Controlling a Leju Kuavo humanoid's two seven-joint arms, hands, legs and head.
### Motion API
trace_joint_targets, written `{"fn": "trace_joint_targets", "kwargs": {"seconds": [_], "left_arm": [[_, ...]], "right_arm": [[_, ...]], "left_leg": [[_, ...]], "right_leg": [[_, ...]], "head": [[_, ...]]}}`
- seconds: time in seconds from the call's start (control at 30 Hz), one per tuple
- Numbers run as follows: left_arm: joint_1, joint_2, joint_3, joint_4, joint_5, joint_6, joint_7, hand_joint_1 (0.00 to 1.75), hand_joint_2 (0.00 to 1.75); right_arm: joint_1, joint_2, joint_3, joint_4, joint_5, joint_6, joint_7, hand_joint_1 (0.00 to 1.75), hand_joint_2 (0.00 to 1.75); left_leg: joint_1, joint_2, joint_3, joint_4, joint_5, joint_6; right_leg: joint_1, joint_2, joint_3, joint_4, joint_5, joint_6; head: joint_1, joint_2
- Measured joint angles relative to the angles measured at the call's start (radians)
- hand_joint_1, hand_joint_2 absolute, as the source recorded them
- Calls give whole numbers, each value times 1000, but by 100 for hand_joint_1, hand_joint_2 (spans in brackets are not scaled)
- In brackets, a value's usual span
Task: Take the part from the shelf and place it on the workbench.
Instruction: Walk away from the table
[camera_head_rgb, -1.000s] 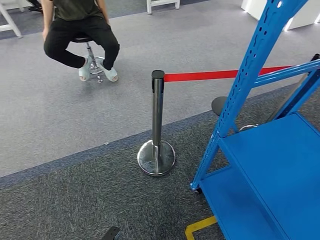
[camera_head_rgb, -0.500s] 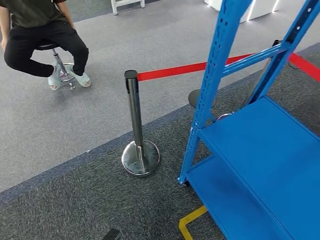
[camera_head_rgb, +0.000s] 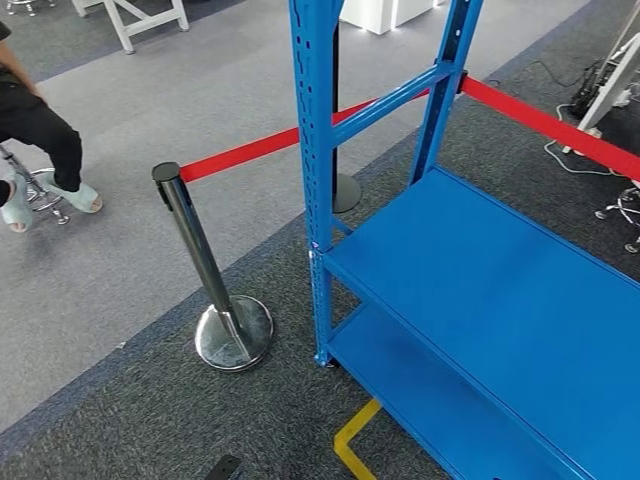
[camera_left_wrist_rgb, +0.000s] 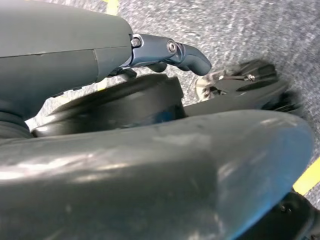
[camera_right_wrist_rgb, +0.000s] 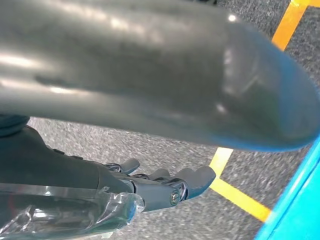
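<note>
Since a second ago your view has swung right: the blue shelf (camera_head_rgb: 483, 300) now spans centre and right, its visible boards bare, no part seen. You're approaching. Left hand (camera_left_wrist_rgb: 166, 52) and right hand (camera_right_wrist_rgb: 166, 187) hang empty, fingers loosely apart. Next, find the part.

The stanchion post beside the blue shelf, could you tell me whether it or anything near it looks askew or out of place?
The chrome stanchion post appears to lean away from the blue shelf, though the head view itself looks tilted, so that may be the camera. Its red belt runs taut behind the shelf's upright. Nothing looks spilled or damaged.
</note>
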Motion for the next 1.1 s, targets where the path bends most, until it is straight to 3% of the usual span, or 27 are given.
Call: {"fn": "trace_joint_targets", "kwargs": {"seconds": [0.03, 0.07, 0.1, 0.13, 0.2, 0.23, 0.27, 0.3, 0.33, 0.37, 0.4, 0.47, 0.53, 0.6, 0.63, 0.67, 0.7, 0.77, 0.83, 0.87, 0.93, 1.0, 1.07, 1.1], "left_arm": [[-1, -1, 0, 0, 0, 1, -1, 0, 0], [-2, -3, -1, 0, 0, 2, -2, 0, 0], [-3, -4, -1, 0, -1, 3, -3, 0, 0], [-4, -5, -2, 0, -1, 5, -4, 0, 0], [-2, -7, -4, 0, -2, 9, -4, 0, 0], [0, -7, -5, 0, -3, 11, -4, 0, 0], [2, -7, -6, 0, -3, 12, -4, 0, 0], [4, -6, -7, 0, -4, 13, -4, 0, 0], [5, -6, -8, 0, -5, 14, -3, 0, 0], [6, -5, -8, 0, -6, 14, -3, 0, 0], [7, -5, -9, 0, -8, 15, -3, 0, 0], [9, -4, -11, 0, -9, 15, -2, 0, 0], [10, -3, -12, 0, -10, 15, -1, 0, 0], [10, -2, -14, 0, -14, 16, 0, 0, 0], [10, -2, -16, 0, -21, 16, 1, 0, 0], [10, -1, -20, 0, -32, 16, 2, 0, 0], [9, -1, -26, 0, -47, 16, 3, 0, 0], [6, -1, -41, 0, -69, 16, 2, 0, 0], [6, -1, -52, 0, -78, 16, 2, 0, 0], [6, -1, -55, 0, -77, 16, 2, 0, 0], [6, -1, -59, 0, -69, 16, 3, 0, 0], [5, -1, -60, 0, -66, 16, 5, 0, 0], [3, -2, -65, 0, -83, 16, 10, 0, 0], [2, -3, -70, 0, -94, 16, 12, 0, 0]], "right_arm": [[1, 0, 0, 0, 0, -2, 0, 0, 0], [2, 0, 1, 0, -1, -5, 2, 0, 0], [4, -1, 0, 0, -1, -8, 6, 0, 0], [6, -1, 0, -1, -2, -12, 12, 0, 0], [7, -2, 0, -1, -5, -19, 22, 0, 0], [6, -2, 1, -1, -6, -21, 24, 0, 0], [5, -2, 1, -1, -7, -22, 25, 0, 0], [5, -2, 2, -1, -7, -22, 25, 0, 0], [5, -2, 2, -1, -5, -21, 25, 0, 0], [6, -2, 3, -1, -2, -20, 25, 0, 0], [6, -2, 4, -1, 4, -18, 24, 0, 0], [5, -3, 10, -1, 13, -15, 23, 0, 0], [4, -3, 17, -1, 16, -13, 21, 0, 0], [5, -3, 20, -1, 16, -5, 21, 0, 0], [5, -3, 20, -1, 14, 2, 21, 0, 0], [5, -2, 20, -1, 10, 9, 21, 0, 0], [5, -2, 20, -1, 6, 17, 21, 0, 0], [4, -2, 20, 0, -2, 25, 21, 0, 0], [4, -2, 19, 2, -7, 29, 21, 0, 0], [4, -2, 18, 2, -8, 30, 21, 0, 0], [5, -2, 17, 3, -8, 33, 21, 0, 0], [4, -2, 16, 3, -6, 34, 22, 0, 0], [5, -2, 17, 3, 0, 33, 23, 0, 0], [6, -3, 17, 3, 4, 32, 24, 0, 0]], "left_leg": [[2, -15, 12, -31, 6, 4], [1, -15, 15, -42, 4, 10], [2, -4, 14, -42, 5, 16], [2, 7, 15, -45, 7, 24], [4, 33, 17, -49, 11, 38], [2, 47, 17, -50, 10, 42], [1, 61, 18, -50, 9, 45], [-1, 76, 18, -50, 8, 46], [-2, 91, 20, -50, 6, 46], [-2, 105, 22, -50, 4, 45], [-2, 119, 25, -50, 1, 44], [-6, 142, 35, -49, -7, 36], [-13, 159, 45, -48, -14, 26], [-15, 177, 51, -50, -16, 17], [-13, 176, 53, -51, -19, 11], [-11, 160, 51, -42, -29, 5], [-9, 136, 38, -13, -50, -1], [-6, 87, -17, 103, -112, -8], [-6, 76, -77, 218, -150, -11], [-5, 74, -88, 232, -140, -11], [-1, 60, -58, 153, -73, -9], [8, 9, -4, 24, -13, -9], [12, -23, 19, -35, 1, -3], [11, -16, 20, -39, 0, 3]], "right_leg": [[1, 12, -4, -1, 1, 6], [1, 22, -8, -3, 3, 12], [-1, 31, -12, -8, 6, 19], [0, 21, -15, -6, 4, 23], [3, -38, -41, 47, -31, 30], [5, -77, -67, 104, -65, 32], [5, -100, -99, 172, -101, 35], [4, -110, -127, 234, -127, 37], [4, -114, -143, 269, -137, 39], [4, -117, -138, 267, -126, 40], [4, -123, -114, 224, -100, 40], [5, -167, -35, 88, -39, 37], [7, -200, 9, 10, -13, 27], [8, -184, 10, 2, -11, 14], [7, -172, 9, 1, -9, 8], [5, -159, 8, -2, -7, 2], [2, -146, 8, -4, -4, -3], [-1, -121, 6, -5, -1, -11], [-2, -92, 4, -5, 0, -13], [-2, -75, 4, -5, 1, -13], [-5, -41, 4, -5, 3, -9], [-5, -10, 0, -2, 6, 2], [-5, 13, -9, -2, 9, 15], [-7, 24, -14, -6, 13, 23]], "head": [[-1, 0], [-1, 0], [0, 0], [0, 0], [6, 0], [9, 0], [11, 0], [11, 0], [11, 0], [11, 0], [11, 0], [12, 0], [11, 0], [9, 0], [9, 0], [8, 0], [6, 0], [2, 0], [2, 0], [2, 0], [2, 0], [0, 0], [-4, 0], [-4, 0]]}}
